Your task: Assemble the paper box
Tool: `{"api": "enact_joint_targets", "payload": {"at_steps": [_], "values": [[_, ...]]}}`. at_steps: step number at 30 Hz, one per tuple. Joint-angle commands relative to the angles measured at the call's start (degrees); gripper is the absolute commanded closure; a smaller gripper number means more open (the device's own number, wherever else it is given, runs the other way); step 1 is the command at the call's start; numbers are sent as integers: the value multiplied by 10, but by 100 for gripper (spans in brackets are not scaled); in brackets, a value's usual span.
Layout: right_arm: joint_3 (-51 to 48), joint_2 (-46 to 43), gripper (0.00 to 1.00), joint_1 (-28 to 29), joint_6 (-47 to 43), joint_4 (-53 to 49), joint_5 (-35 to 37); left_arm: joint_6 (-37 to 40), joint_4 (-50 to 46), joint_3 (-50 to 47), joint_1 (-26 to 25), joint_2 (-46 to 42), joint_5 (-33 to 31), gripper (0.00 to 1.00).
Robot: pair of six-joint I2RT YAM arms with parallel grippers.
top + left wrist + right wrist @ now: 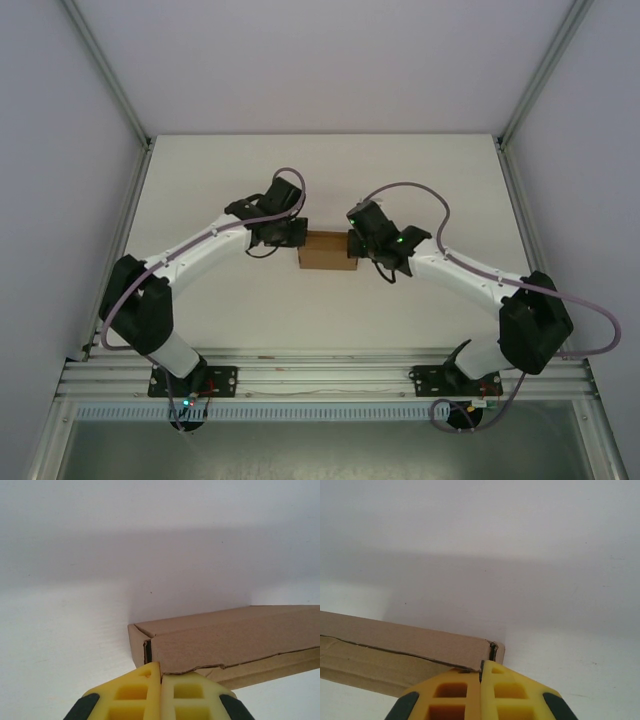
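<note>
When the table [330, 170] was looked at from above, the paper box [325, 252] was seen lying flat near its middle, low and brown and open at the top. The left gripper [297, 238] was found at the left end of the box and the right gripper [352, 244] at its right end, so the box lay between the two. From up there the fingertips were hidden under the black wrists, and how they stood could not be told.

That was shown by the wrist cameras. In the left wrist view, the two yellow fingers [135, 692] were seen pressed tight together, with just a thin line between them, right at a near corner of the box. A wavy edge [240, 664] was seen running along the long side of the box, and a small dark gap [147, 651] was seen at the corner. In the right wrist view, the yellow fingers of the other arm were pressed together the same way at the other end of the box, beside another dark corner gap. Whether a thin bit of cardboard was pinched in either pair could not be told. The wavy edge and the gaps were too small to be made out from above.
</note>
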Motion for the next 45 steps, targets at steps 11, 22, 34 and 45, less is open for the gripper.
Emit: {"api": "enact_joint_targets", "payload": {"at_steps": [11, 22, 34, 45], "values": [[-62, 4, 100, 8, -35, 83, 7, -1, 33, -65, -22, 12, -39, 100], [-194, -8, 100, 22, -13, 147, -10, -5, 108, -169, -52, 6, -51, 100], [-216, -42, 86, 22, -14, 166, -32, 12, 106, -173, -71, 0, -70, 100], [-92, -118, 33, 9, -45, 99, -21, 20, 106, -169, -79, -15, -84, 100]]}}
